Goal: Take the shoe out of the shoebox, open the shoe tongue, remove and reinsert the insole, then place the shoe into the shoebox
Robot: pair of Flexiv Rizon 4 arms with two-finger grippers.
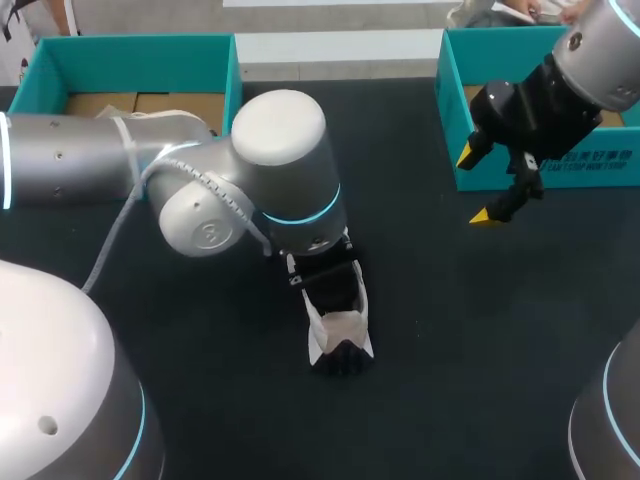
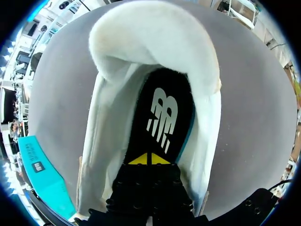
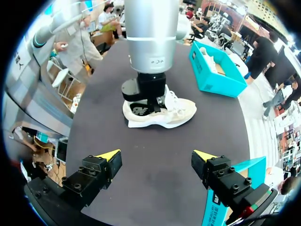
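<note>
A cream shoe point(image 1: 340, 328) point(image 3: 169, 113) lies on the dark table near the middle, also seen ahead of my right gripper. Its black insole point(image 2: 162, 117) with a white logo sits inside, and a teal edge shows along one side. My left gripper point(image 2: 149, 159) reaches down into the shoe's opening, its yellow tips shut together and resting on the insole, not pinching it. The fuzzy heel collar point(image 2: 155, 42) rises beyond the tips. My right gripper point(image 1: 478, 185) point(image 3: 156, 155) hangs open and empty above the table, well to the right of the shoe.
A teal shoebox point(image 1: 130, 50) stands at the back left; in the right wrist view this shoebox point(image 3: 216, 80) holds another white shoe point(image 3: 209, 59). A second teal box point(image 1: 520, 170) stands at the back right, just behind my right gripper. My left arm point(image 1: 285, 150) covers the shoe's far end.
</note>
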